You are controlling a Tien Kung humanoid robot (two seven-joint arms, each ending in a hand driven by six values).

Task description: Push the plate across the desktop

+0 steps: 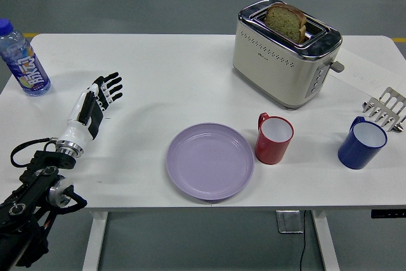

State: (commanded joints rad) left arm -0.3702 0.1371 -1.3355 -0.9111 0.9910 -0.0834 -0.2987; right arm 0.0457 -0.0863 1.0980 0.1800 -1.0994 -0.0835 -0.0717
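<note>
A round lilac plate (210,160) lies flat on the white table (165,74) near its front edge, just left of a red mug (273,138). My left hand (101,96) is over the table's left part, well away from the plate, with its fingers spread and holding nothing. Its arm comes in from the lower left corner. The right arm is out of view.
A cream toaster (285,52) with a slice of bread stands at the back right. A blue mug (361,144) and a metal rack (386,108) sit at the right edge. A water bottle (23,60) stands at the far left.
</note>
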